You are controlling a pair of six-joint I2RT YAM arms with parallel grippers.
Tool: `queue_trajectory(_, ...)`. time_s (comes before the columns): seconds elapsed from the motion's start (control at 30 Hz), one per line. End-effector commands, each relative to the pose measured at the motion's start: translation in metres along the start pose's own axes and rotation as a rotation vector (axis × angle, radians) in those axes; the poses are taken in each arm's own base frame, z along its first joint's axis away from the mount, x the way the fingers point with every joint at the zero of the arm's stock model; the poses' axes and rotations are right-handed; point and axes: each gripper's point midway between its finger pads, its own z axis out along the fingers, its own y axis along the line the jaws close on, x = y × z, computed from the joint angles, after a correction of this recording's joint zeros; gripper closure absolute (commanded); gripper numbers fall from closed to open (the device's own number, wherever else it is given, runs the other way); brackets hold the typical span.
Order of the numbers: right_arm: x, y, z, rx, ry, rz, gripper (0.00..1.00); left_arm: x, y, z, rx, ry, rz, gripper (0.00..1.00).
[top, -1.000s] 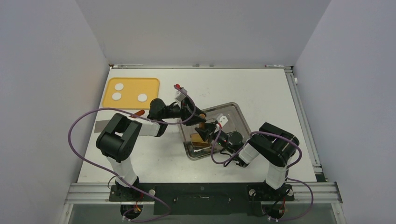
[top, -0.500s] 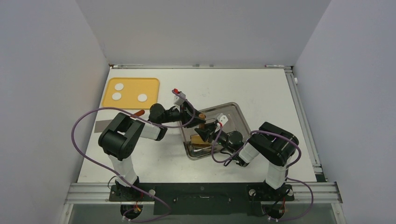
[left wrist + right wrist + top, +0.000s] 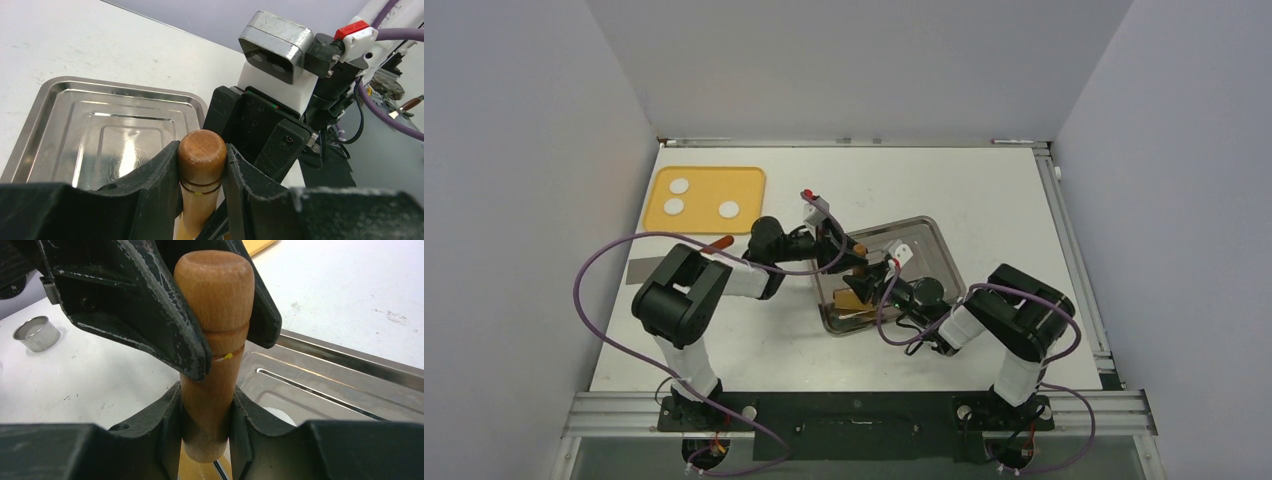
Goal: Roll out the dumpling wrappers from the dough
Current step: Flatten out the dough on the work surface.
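Top external view puts the three dough point(image 3: 674, 206) pieces on the yellow tray point(image 3: 746, 186) at the worktop's point(image 3: 984, 190) far left, well apart from both sets of jaws, which meet over the steel tray point(image 3: 924, 250) with both arms bent inward. Wrist views show the left jaws closed on the knob end of a wooden pin point(image 3: 214, 295) standing nearly upright, and the right jaws clamped on the same handle just below. Its lower end is in view, and a white patch in the steel tray is too hidden to name.
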Motion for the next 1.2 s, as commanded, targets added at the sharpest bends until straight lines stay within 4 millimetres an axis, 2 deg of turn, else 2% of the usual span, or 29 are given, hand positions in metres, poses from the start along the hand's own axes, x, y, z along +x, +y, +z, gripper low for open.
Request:
queue_trajectory(0.0,-0.062,-0.006,0.010,0.038,-0.129,-0.061,0.92,-0.015,-0.038,0.014,0.113,0.110,-0.015,1.00)
queue_trajectory(0.13,-0.081,-0.020,0.013,0.107,-0.128,-0.119,0.92,-0.025,-0.035,0.021,0.131,0.139,0.025,1.00)
queue_trajectory(0.27,-0.080,-0.034,0.019,0.128,-0.106,-0.130,0.92,-0.022,-0.023,0.030,0.137,0.156,0.018,1.00)
queue_trajectory(0.33,-0.069,-0.041,0.023,0.138,-0.077,-0.149,0.92,-0.010,-0.010,0.034,0.117,0.174,0.009,1.00)
queue_trajectory(0.47,-0.025,-0.056,0.020,0.175,0.021,-0.122,0.92,0.025,0.015,0.029,0.047,0.237,-0.033,1.00)
queue_trajectory(0.57,0.005,-0.058,0.004,0.195,0.075,-0.073,0.92,0.049,0.019,0.017,0.006,0.282,-0.044,1.00)
queue_trajectory(0.7,0.034,-0.054,-0.014,0.204,0.122,-0.018,0.92,0.070,0.013,0.002,0.004,0.312,-0.080,1.00)
queue_trajectory(0.87,0.051,-0.058,-0.033,0.245,0.128,0.028,0.92,0.091,0.014,-0.010,-0.025,0.326,-0.106,1.00)
queue_trajectory(1.0,0.049,-0.060,-0.035,0.259,0.137,0.013,0.92,0.099,0.017,-0.017,-0.042,0.332,-0.116,1.00)
queue_trajectory(1.1,0.049,-0.061,-0.035,0.260,0.142,0.007,0.92,0.093,0.020,-0.018,-0.049,0.323,-0.104,1.00)
queue_trajectory(1.17,0.043,-0.056,-0.031,0.233,0.134,0.011,0.92,0.077,0.017,-0.014,-0.034,0.310,-0.087,1.00)
